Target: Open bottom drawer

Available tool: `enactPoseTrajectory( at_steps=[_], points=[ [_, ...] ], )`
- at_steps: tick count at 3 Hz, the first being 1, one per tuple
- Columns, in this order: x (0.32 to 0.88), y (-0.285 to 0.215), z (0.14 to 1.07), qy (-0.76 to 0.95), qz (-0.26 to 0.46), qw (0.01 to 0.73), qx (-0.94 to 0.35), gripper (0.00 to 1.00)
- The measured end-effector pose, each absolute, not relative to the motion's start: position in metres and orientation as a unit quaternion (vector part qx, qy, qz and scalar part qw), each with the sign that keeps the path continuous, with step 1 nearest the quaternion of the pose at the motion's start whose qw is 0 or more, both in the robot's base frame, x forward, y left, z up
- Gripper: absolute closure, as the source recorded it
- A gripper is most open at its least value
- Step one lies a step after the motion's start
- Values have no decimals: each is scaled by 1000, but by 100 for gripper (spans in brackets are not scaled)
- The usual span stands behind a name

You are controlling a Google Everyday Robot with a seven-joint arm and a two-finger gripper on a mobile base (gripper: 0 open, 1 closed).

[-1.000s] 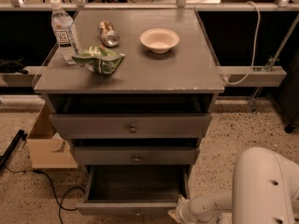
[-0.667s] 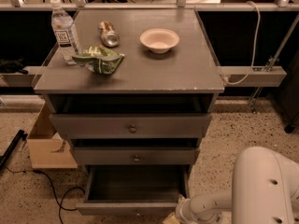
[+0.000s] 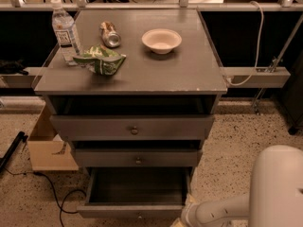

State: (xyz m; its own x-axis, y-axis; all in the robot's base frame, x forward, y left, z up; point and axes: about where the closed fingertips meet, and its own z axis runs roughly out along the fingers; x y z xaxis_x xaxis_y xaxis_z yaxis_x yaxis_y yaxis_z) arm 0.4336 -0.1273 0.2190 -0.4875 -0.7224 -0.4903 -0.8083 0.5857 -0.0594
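The grey cabinet has three drawers. The bottom drawer [image 3: 135, 210] is pulled out toward me, its empty inside showing, its thin front at the frame's lower edge. The middle drawer [image 3: 137, 158] and top drawer [image 3: 134, 127] stand slightly out, each with a small round knob. My white arm [image 3: 277, 188] comes in from the lower right. The gripper [image 3: 185, 219] sits at the bottom edge, just right of the bottom drawer's front corner, mostly cut off by the frame.
On the cabinet top [image 3: 189, 70] are a water bottle [image 3: 64, 30], a tipped can [image 3: 110, 34], a green chip bag [image 3: 101, 60] and a white bowl [image 3: 161, 40]. A cardboard box [image 3: 47, 148] and a black cable [image 3: 57, 193] lie on the floor at left.
The arm has shifted slightly; the bottom drawer stays pulled out, and the gripper stays by its right front corner.
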Motion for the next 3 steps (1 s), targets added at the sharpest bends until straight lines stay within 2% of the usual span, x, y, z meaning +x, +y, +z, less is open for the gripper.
enactPoseTrajectory(
  at_steps=[1,3],
  points=[
    [440,-135,291,840,27,286,-459,0],
    [421,-143,302,835,13,284,-471,0]
  ],
)
